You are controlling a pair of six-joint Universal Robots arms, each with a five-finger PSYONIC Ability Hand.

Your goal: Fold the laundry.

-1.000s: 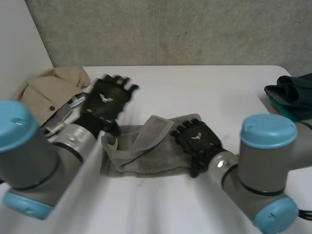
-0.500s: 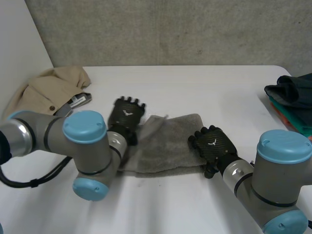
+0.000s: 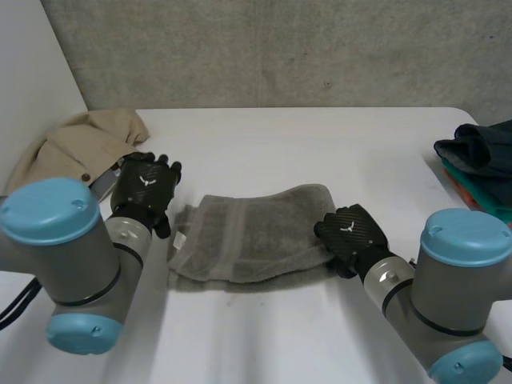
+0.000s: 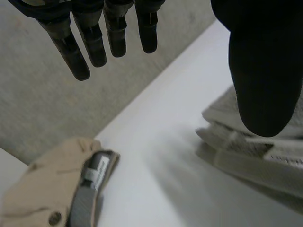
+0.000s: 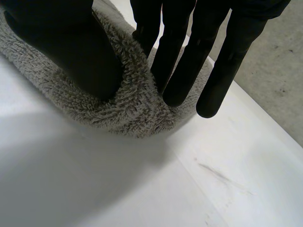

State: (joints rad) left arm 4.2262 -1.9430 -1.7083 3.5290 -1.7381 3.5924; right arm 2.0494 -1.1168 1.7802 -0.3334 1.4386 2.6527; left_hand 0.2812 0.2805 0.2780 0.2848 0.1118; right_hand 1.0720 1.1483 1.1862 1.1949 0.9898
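The grey terry towel [image 3: 248, 240] lies approx. mid white tabletop [image 3: 336, 136], between the 2 hands. It's already doubled into a rough rectangle, w/ stacked layers showing at the end nearest the left hand [image 3: 146, 186]. That hand is off the cloth, just beside that end: fingers straight & spread, thumb apart, holding nothing. In the left wrist view the thumb hangs over the layered edge w/o clamping it. The right hand [image 3: 352, 234] is at the opposite end. The right wrist view shows a ridge of pile pinched betw. the thumb & the straight fingers [image 5: 177, 71], so it has hold of the folded edge there. Handling, as a judgement: light, soft, floppy, no stiffness, so it'll sag & drape from wherever it's lifted, and layers can slide apart if only the top one is caught. Terry pile is grippy, not slippery, nothing fragile; it'll prob. drag on the tabletop rather than skate. Best hold is prob. at the corners or along the hemmed edge, all layers together, one hand per end, so the next fold comes over square; a mid-cloth pinch would just bunch it. A beige garment [image 3: 84, 144] w/ a button lies just beyond the left hand, and a pile of dark blue and teal clothes [image 3: 480, 156] sits at the tabletop's right edge, both clear of the towel.
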